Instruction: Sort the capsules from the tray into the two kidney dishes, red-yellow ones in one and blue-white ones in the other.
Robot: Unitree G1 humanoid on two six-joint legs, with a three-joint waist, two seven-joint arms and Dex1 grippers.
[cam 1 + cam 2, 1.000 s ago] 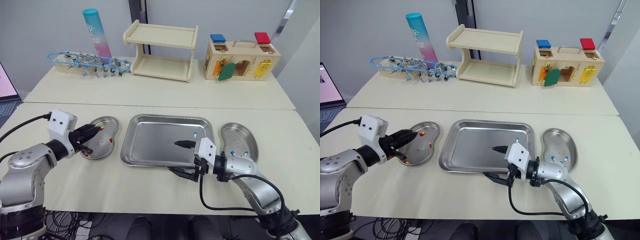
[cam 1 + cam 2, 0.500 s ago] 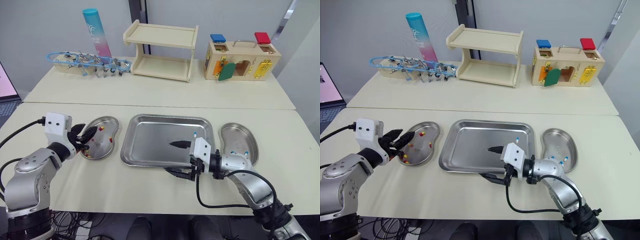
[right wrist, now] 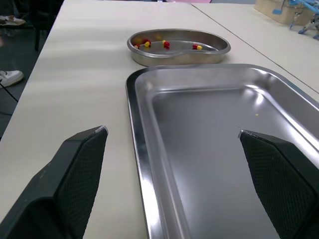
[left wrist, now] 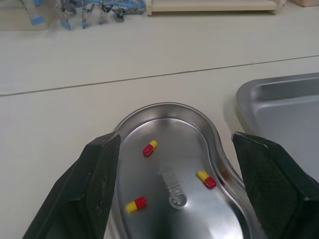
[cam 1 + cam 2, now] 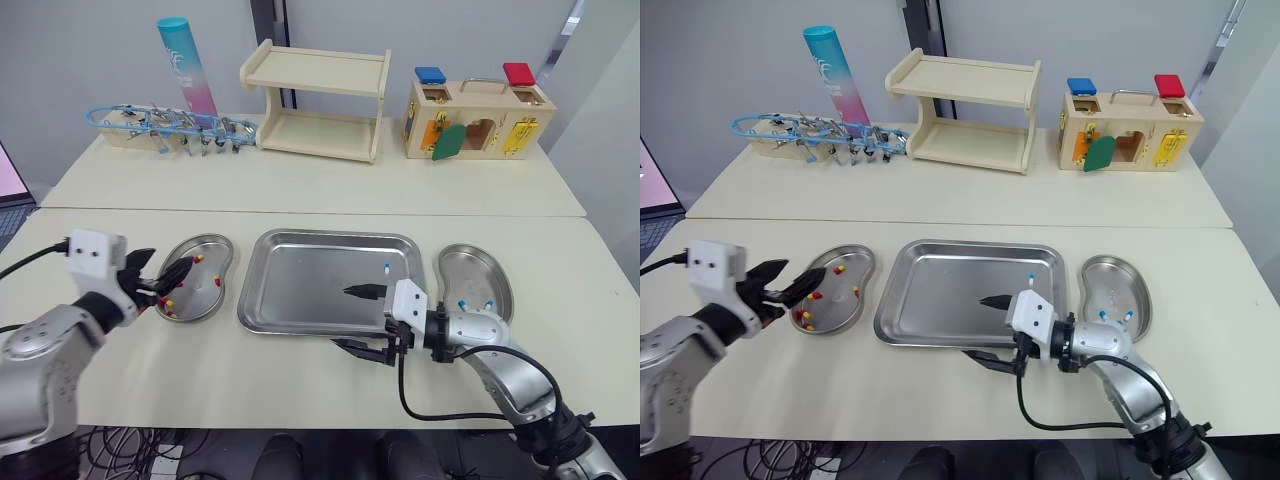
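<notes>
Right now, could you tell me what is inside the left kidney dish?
Red-yellow capsules lie in the dish, at least three. The left fingers cover its sides, so more may be hidden.

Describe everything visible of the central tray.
The tray is a shiny metal rectangle with rounded corners and a raised rim, lying flat on the cream table between the left kidney dish and the right kidney dish. One blue-white capsule lies in its far right part. The open right claw straddles its near rim.
</notes>
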